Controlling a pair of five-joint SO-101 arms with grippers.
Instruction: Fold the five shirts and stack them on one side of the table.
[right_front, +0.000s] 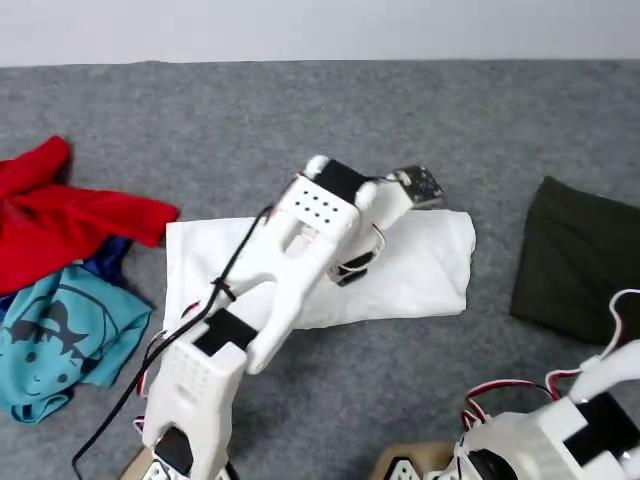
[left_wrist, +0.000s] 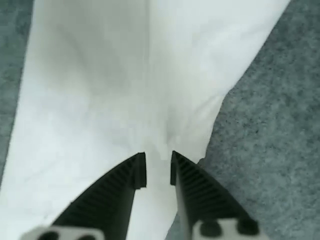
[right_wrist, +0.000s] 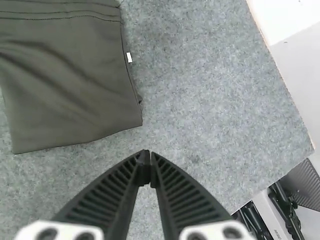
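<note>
Lying crosswise — white shirt, long axis side-to-side; left gripper ajar, right gripper closed.

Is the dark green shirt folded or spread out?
Folded: the dark green shirt lies as a compact rectangle, with layered edges showing along one side.

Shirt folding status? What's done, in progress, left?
Done: one dark green shirt lies folded on the right side. In hand: the white shirt, partly folded mid-table, with the left gripper low over it, jaws slightly apart. The right gripper is shut above bare mat beside the dark green shirt. Left: the red shirt, teal shirt and blue shirt lie heaped on the left; nothing is stacked yet.
</note>
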